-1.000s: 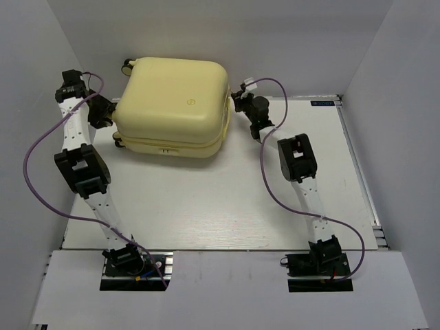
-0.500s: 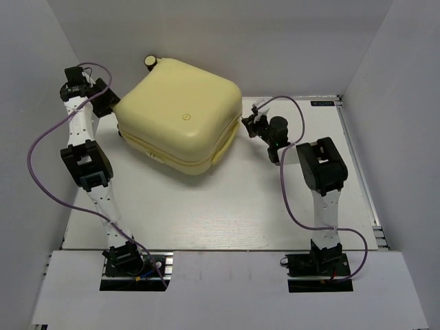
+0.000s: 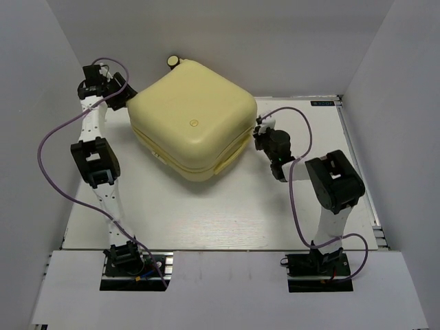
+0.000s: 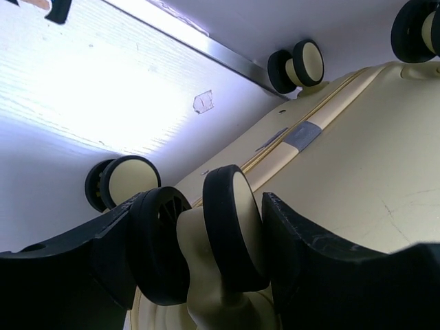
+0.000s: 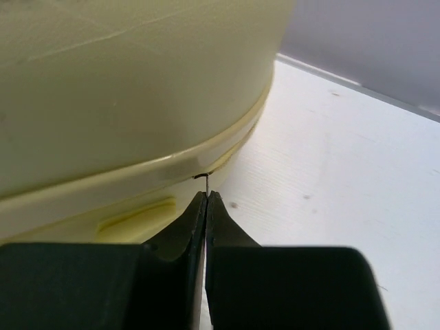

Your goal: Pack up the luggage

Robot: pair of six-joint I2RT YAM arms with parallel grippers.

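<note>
The luggage (image 3: 192,127), a pale yellow hard-shell suitcase, lies closed and skewed at the back of the white table (image 3: 206,213). At its left corner my left gripper (image 3: 122,95) has its fingers (image 4: 295,234) pressed on both sides of a black-and-cream twin wheel (image 4: 230,227). In that wrist view the left gripper (image 4: 203,206) looks along the luggage's wheeled end (image 4: 357,151). On the luggage's right side my right gripper (image 3: 261,134) is shut. Up close, the right gripper (image 5: 206,196) pinches a thin metal zipper pull (image 5: 205,183) at the seam of the luggage (image 5: 124,89).
Grey walls close in the table at the left, back and right. A metal rail (image 4: 206,51) runs along the back edge. Other wheels (image 4: 130,180) (image 4: 295,65) stand close to the left fingers. Purple cables (image 3: 58,134) loop beside each arm.
The luggage has turned clockwise and shifted right. My left gripper went back and right with the wheel. My right gripper came nearer and right along the seam.
</note>
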